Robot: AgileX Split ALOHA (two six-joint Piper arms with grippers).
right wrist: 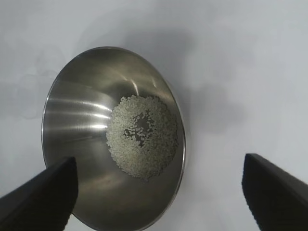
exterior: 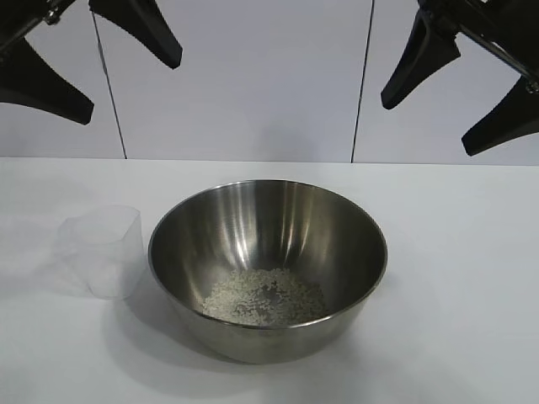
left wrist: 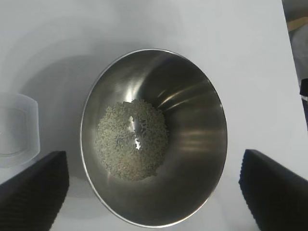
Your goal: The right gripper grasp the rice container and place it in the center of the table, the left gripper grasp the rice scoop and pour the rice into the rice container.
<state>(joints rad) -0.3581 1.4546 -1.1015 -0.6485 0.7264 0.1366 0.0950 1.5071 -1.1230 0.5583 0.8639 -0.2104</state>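
Nearest the exterior camera, a rice container [exterior: 268, 268], a wide shiny steel bowl, is seen resting upright near the middle of a plain white counter [exterior: 455, 278]. Rice [exterior: 264, 296] is seen lying as a low patch of white grains on the bowl's floor, toward its near side. Just beside the bowl, on the left arm's side, a rice scoop [exterior: 99, 251] of clear plastic is set upright on the counter; whether the two rims touch cannot be told. No grains can be made out inside the scoop.

Both arms are held high above the counter, well apart from either object. At the upper left of the exterior view the left gripper [exterior: 130, 59] is shown with its jaws spread wide and nothing between them. At the upper right the right gripper [exterior: 438, 118] is likewise shown with jaws spread and empty.

From the left wrist view, the bowl is framed between the two dark fingers [left wrist: 33, 190], while the scoop [left wrist: 17, 129] is caught only at the frame's edge, beyond one finger. The scoop is judged to lie nearer the left arm, off to the outer side of its jaws. The pour is judged already made.
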